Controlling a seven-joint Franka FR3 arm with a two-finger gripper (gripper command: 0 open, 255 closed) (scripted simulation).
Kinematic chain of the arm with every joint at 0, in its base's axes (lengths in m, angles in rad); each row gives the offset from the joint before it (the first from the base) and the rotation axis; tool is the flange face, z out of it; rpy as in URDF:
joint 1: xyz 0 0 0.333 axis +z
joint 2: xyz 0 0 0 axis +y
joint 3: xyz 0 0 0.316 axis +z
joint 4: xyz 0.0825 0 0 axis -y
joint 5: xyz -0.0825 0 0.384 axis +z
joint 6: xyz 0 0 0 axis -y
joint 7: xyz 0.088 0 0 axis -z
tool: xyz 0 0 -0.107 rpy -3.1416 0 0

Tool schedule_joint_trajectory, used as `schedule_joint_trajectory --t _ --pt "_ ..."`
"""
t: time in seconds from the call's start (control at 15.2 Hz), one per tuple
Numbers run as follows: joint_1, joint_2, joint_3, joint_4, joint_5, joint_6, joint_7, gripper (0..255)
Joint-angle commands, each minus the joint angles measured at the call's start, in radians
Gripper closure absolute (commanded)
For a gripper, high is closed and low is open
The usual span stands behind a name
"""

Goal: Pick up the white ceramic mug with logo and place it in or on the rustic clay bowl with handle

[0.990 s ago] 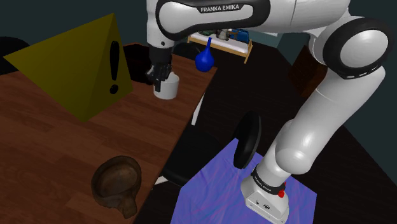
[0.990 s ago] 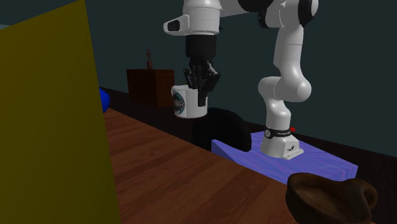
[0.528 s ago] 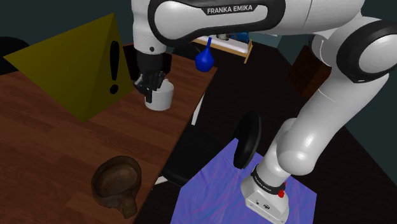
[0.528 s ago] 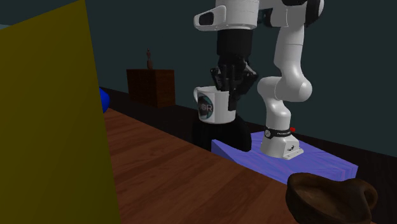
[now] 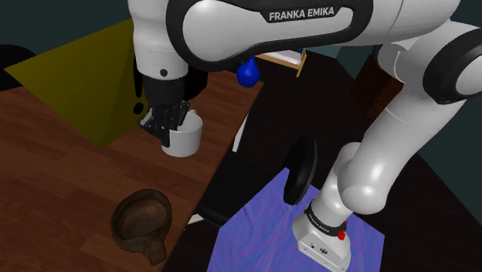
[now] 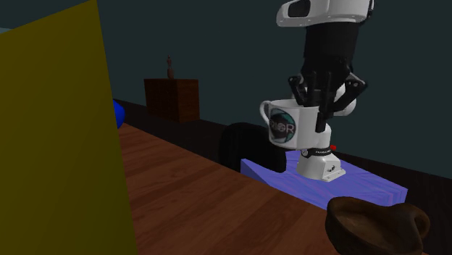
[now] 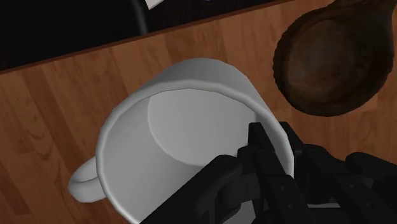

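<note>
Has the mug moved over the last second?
Yes. In the shoulder view the mug has gone down and left, away from the blue vase and nearer the bowl.

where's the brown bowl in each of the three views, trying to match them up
Shoulder view: the bowl sits at the lower left, below the lifted mug.
Second exterior view: the bowl is in the lower right corner, lower than the mug.
Wrist view: the bowl lies beyond the mug, on the side away from its handle.
Shared landmark: the white mug.
</note>
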Motion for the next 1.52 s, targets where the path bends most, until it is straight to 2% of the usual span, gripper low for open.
schedule_joint_trajectory --t 0.0,0.53,1.45 --pt "0.022 0.016 0.026 0.021 -0.004 -0.008 0.051 255" --pt "0.13 0.131 0.132 0.15 -0.056 -0.044 0.277 255" --pt "0.133 0.165 0.129 -0.003 -0.08 0.136 0.296 255"
